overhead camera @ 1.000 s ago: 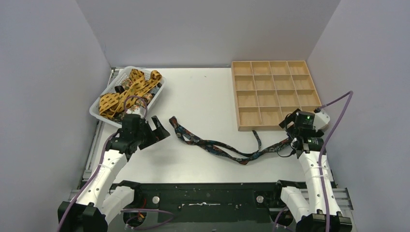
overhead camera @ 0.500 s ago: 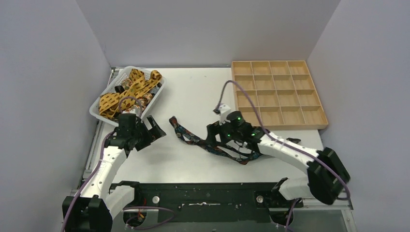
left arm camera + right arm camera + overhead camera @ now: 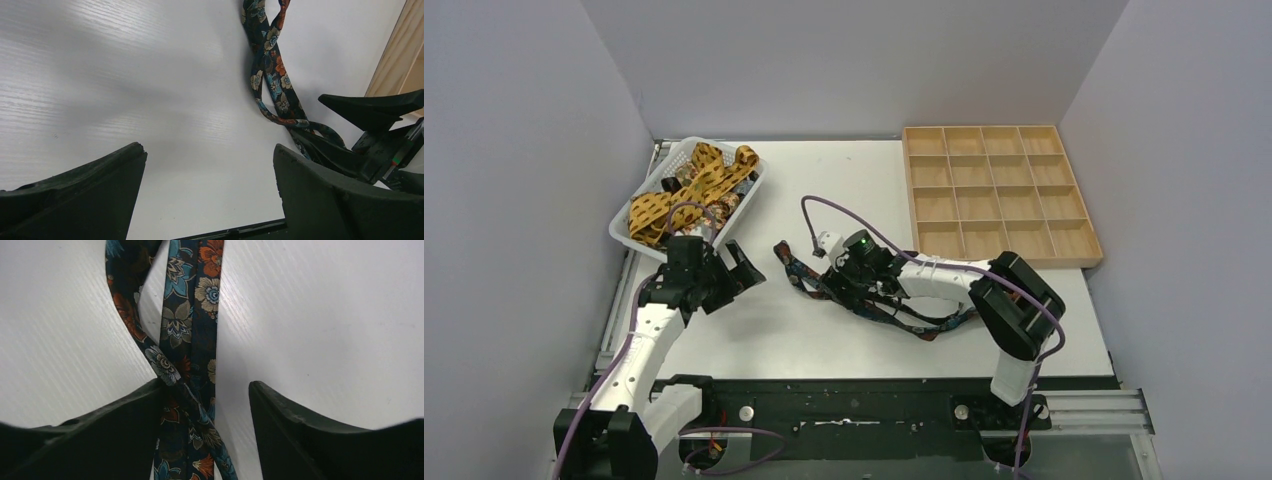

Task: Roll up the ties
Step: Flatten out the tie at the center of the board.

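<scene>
A dark navy floral tie point(image 3: 790, 264) lies loosely folded across the middle of the table. My right gripper point(image 3: 828, 284) is open and low over its left part. In the right wrist view two strands of the tie point(image 3: 187, 335) run between the open fingers, lying against the left finger point(image 3: 120, 430), and the gripper point(image 3: 205, 412) is not closed on them. My left gripper point(image 3: 736, 272) is open and empty, left of the tie. In its wrist view the gripper point(image 3: 210, 172) frames bare table, with the tie point(image 3: 272, 75) farther off. Several mustard-yellow spotted ties point(image 3: 686, 186) lie in a basket.
The white slotted basket point(image 3: 622, 230) stands at the back left, just behind my left gripper. A wooden tray with many empty compartments point(image 3: 994, 190) stands at the back right, and its edge shows in the left wrist view point(image 3: 397, 55). A purple cable point(image 3: 824, 205) arches over the right arm.
My right arm has swung from the table's right side, by the wooden tray, leftward onto the left part of the floral tie. The left arm has barely moved.
</scene>
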You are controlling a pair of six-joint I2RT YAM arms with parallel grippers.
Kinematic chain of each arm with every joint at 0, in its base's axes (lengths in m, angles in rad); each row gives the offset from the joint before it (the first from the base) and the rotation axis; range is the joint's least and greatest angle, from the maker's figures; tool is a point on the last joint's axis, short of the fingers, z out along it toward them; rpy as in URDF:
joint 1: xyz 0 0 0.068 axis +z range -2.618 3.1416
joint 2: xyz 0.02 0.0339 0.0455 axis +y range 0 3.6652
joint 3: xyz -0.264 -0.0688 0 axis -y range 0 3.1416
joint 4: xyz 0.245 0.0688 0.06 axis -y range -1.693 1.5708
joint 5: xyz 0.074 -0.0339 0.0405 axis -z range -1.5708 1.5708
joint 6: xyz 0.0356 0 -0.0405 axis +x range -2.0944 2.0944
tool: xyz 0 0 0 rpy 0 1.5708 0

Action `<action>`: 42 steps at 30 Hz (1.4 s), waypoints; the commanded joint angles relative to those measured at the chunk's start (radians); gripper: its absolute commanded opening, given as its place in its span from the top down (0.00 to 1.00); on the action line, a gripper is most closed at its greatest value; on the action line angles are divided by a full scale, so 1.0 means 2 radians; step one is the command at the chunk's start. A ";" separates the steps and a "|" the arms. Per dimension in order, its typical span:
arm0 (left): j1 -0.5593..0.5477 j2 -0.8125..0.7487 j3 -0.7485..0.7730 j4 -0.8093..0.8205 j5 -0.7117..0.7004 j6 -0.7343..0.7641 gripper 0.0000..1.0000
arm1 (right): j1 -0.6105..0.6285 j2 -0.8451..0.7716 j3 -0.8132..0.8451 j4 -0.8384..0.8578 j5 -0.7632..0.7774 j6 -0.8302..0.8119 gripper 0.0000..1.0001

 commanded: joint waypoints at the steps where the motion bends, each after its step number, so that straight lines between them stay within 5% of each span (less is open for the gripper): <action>1: 0.004 -0.011 0.013 -0.012 -0.007 0.009 0.03 | 0.012 -0.019 0.004 0.063 0.009 -0.031 0.46; 7: 0.005 -0.037 0.002 -0.009 -0.030 -0.009 0.03 | 0.017 -0.060 -0.013 0.074 0.049 -0.034 0.99; 19: 0.006 -0.060 -0.013 -0.003 -0.045 -0.039 0.03 | 0.057 -0.036 0.008 0.059 0.320 0.045 0.99; 22: 0.006 -0.056 -0.018 0.009 -0.043 -0.051 0.03 | 0.085 -0.012 0.018 0.049 0.371 0.051 0.97; 27: 0.006 -0.050 -0.022 0.014 -0.035 -0.051 0.03 | 0.119 -0.015 0.009 0.045 0.354 0.075 0.87; 31: 0.006 -0.051 -0.024 0.013 -0.039 -0.048 0.03 | 0.118 -0.040 0.009 0.016 0.273 0.079 0.80; 32: 0.007 -0.051 -0.024 0.014 -0.039 -0.048 0.03 | 0.115 -0.050 0.005 0.016 0.242 0.075 0.74; 33: 0.007 -0.049 -0.024 0.015 -0.039 -0.047 0.03 | 0.109 -0.064 0.001 0.017 0.212 0.076 0.53; 34: 0.007 -0.047 -0.023 0.016 -0.038 -0.046 0.03 | 0.100 -0.070 0.001 0.015 0.181 0.076 0.44; 37: 0.008 -0.044 -0.018 0.013 -0.035 -0.043 0.03 | 0.057 -0.077 0.013 -0.016 0.074 0.094 0.40; 42: 0.010 -0.050 -0.013 0.009 -0.034 -0.040 0.03 | 0.001 -0.075 0.013 -0.021 0.019 0.106 0.38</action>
